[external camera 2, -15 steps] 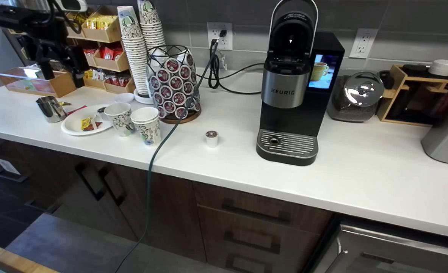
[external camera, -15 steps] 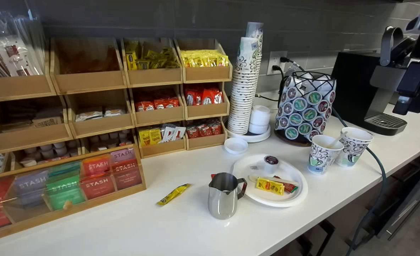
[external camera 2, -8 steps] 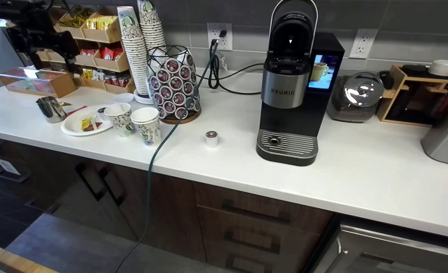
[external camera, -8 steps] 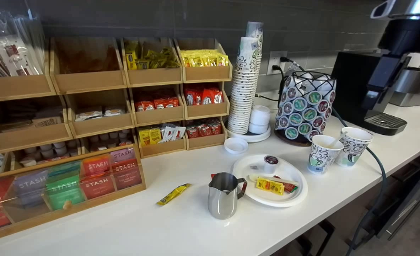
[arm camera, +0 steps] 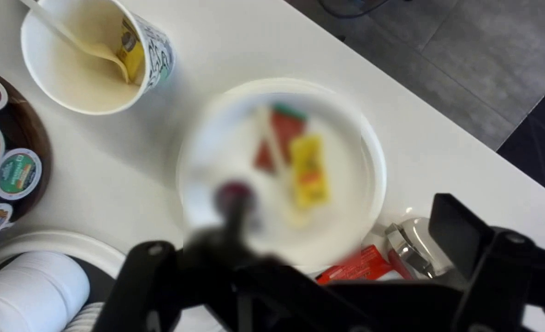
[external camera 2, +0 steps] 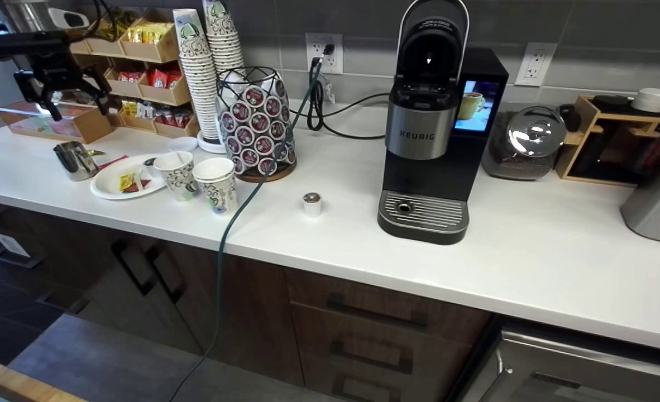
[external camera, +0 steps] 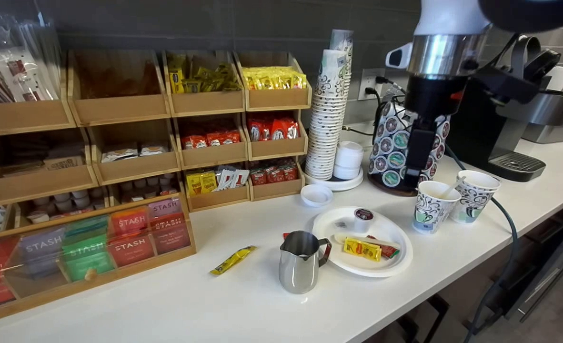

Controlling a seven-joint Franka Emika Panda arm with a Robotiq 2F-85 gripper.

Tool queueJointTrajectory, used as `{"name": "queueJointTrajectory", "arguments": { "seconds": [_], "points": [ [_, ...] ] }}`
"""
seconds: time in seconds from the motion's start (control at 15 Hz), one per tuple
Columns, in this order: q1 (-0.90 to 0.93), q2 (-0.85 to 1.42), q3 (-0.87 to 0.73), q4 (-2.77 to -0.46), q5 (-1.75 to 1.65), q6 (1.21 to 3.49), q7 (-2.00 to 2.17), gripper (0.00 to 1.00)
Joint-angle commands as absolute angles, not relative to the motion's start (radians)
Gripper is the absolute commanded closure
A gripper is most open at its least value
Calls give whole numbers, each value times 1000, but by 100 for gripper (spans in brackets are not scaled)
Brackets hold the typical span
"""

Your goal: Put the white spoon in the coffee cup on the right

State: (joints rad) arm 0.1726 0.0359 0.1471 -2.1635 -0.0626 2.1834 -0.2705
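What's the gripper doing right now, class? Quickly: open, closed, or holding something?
Gripper: open, fingers spread apart, nothing seen held between them.

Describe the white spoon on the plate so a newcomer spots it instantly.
On the white counter, find the steel pitcher and, beside it, the white plate. There, the white spoon lies next to a yellow packet, its handle crossing a red packet. Slim and plain, it differs from the flat coloured packets and the round capsule.
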Motion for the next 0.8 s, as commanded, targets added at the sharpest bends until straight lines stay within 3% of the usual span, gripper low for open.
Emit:
{"name": "queueJointTrajectory", "arguments": {
  "seconds": [0.0, 0.27, 0.73],
  "points": [
    [164, 77, 154, -2145, -72, 2179, -282, 0],
    [158, 153, 155, -2106, -81, 2178, -300, 0],
    [142, 269, 163, -2183, -1, 2447, -312, 0]
  ]
}}
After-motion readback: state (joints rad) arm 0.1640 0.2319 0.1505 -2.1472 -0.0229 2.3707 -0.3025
